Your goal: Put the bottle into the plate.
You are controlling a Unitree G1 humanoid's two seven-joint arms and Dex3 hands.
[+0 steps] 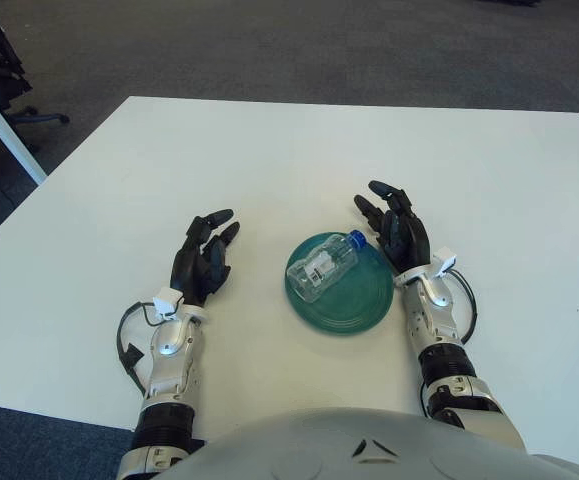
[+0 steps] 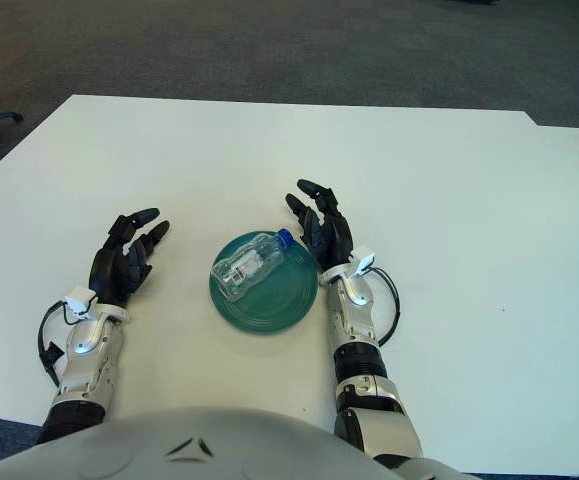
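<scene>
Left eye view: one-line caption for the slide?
Bottle lying on its side in green plate; left hand and right hand open either side.
</scene>
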